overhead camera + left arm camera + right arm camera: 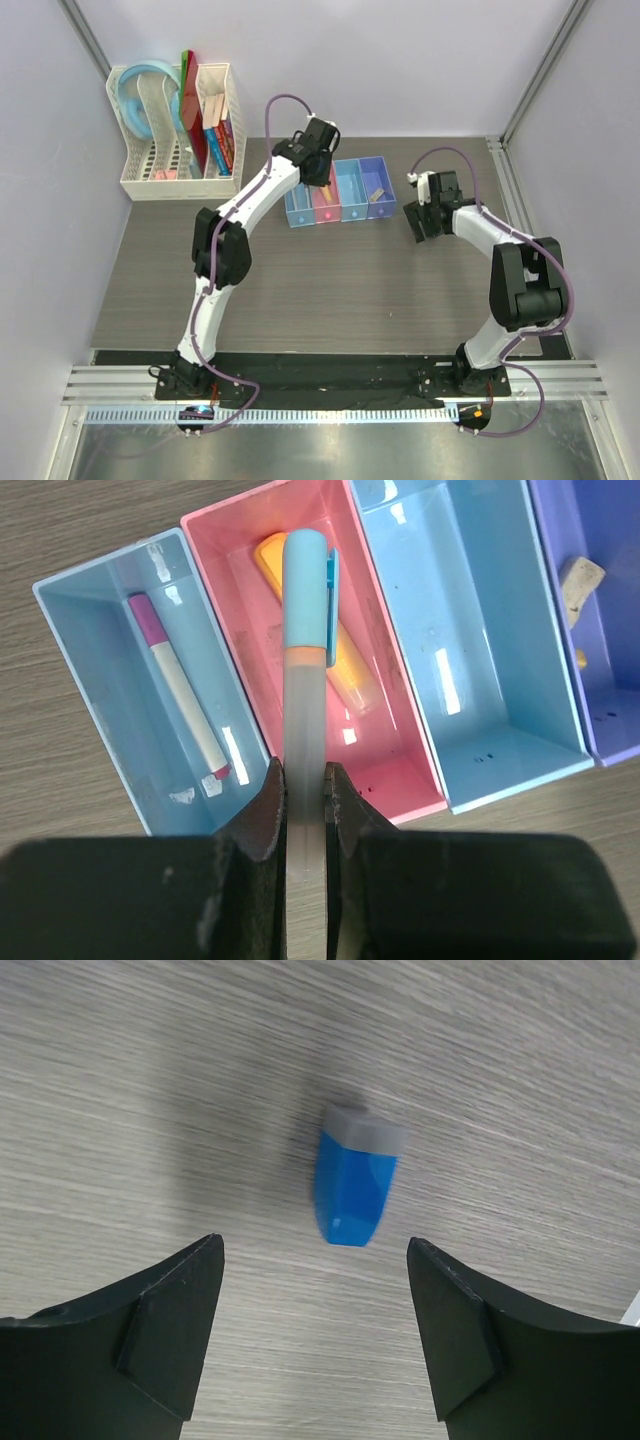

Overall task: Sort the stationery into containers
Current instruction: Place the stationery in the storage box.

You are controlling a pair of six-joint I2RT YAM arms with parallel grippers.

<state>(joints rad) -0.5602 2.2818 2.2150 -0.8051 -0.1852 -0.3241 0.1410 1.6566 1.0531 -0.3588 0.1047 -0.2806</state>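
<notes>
My left gripper is shut on the grey stick with a light-blue tip and holds it over the pink bin, where the orange-yellow piece lies. The purple pen lies in the left light-blue bin. The tan piece lies in the violet-blue bin. The other light-blue bin holds nothing. The bin row and left gripper show from above. My right gripper is open above the small dark-blue block on the table; from above it is right of the bins.
A white mesh desk rack with books and folders stands at the back left. The grey wood table runs to white walls at the back and sides. A metal rail carries the arm bases at the near edge.
</notes>
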